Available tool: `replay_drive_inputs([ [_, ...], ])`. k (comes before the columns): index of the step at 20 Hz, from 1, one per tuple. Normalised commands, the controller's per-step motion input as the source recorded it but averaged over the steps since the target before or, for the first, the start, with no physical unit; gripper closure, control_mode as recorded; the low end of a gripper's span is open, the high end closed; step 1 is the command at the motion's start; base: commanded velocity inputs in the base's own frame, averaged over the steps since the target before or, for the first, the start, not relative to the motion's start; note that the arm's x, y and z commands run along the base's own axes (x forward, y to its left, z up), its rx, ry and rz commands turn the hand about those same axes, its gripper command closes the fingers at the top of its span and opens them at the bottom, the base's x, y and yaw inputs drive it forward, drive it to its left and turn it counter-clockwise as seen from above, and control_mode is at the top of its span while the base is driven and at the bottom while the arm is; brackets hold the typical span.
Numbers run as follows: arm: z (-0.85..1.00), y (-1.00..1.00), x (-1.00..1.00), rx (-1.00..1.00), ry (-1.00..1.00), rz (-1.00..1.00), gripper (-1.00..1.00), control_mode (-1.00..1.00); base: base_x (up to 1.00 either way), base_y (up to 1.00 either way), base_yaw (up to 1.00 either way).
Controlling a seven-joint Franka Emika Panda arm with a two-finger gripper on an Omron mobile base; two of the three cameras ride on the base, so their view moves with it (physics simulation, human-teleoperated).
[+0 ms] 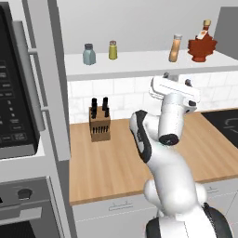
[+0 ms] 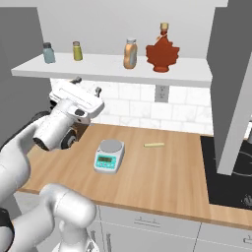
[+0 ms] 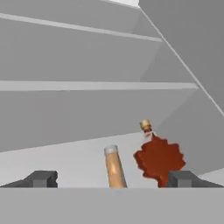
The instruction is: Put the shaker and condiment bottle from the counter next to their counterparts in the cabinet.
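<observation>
The shaker (image 1: 113, 49) stands upright on the cabinet's (image 2: 227, 74) white shelf (image 1: 139, 65), just beside the grey-green shaker (image 1: 89, 54). Farther along the shelf the bottle (image 1: 175, 48) stands close to the red leaf bottle (image 1: 202, 44); whether they touch is not clear. In the hand view the bottle (image 3: 114, 168) rises between the fingers (image 3: 41, 178), which are spread wide and hold nothing, with the leaf bottle (image 3: 158, 157) beside it. The gripper (image 2: 87, 84) hangs below the shelf's front edge, above the table (image 1: 116, 158), where a knife block (image 1: 99, 122), a scale (image 2: 109, 155) and a small pale stick (image 2: 154, 144) sit.
</observation>
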Motion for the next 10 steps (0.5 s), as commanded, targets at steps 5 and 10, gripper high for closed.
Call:
replay_drive_inputs([
  [5,-1.00,-0.04,-1.00,-0.05,0.14,0.00,-1.00,-1.00,0.00,0.00,0.00],
  [10,-1.00,-0.01,-0.91,-0.10,0.31,0.00,-1.00,-1.00,0.00,0.00,0.00],
])
